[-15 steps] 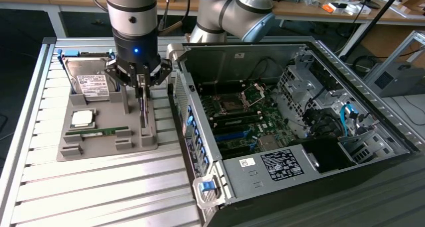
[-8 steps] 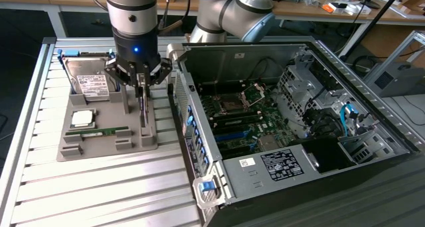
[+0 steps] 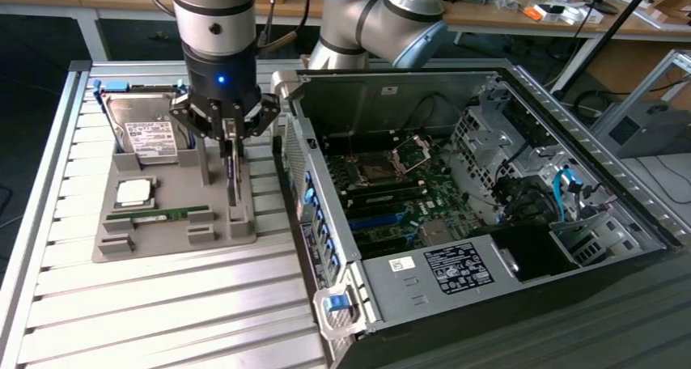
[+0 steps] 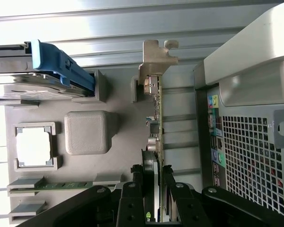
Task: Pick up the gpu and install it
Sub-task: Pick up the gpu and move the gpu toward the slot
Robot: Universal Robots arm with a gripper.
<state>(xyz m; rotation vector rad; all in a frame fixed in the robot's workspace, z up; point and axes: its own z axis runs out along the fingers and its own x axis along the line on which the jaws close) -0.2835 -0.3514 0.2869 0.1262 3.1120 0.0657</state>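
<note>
Over the tray (image 3: 162,243), at the exterior view's left of the open case (image 3: 454,268), the gripper (image 3: 229,138) stands vertically above the gpu (image 3: 232,179). The gpu rests on edge in the tray's slots, beside the hard drive (image 3: 146,126), the CPU (image 3: 133,192) and the RAM (image 3: 162,215). In the wrist view we see the card (image 4: 159,118) edge-on, its bracket (image 4: 154,59) at the end away from the gripper (image 4: 157,163). The fingers (image 4: 149,163) flank the board's upper edge and stand drawn in to a narrow gap. We read them as clamped on the gpu, with no space visible between pad and board.

We judge the step in hand to be the pick-up: the grasp is made and the card is not yet raised. A lift from here calls for straight upward travel, so that the board leaves the slots without twisting. It also has to clear the case wall just beside it.
</note>
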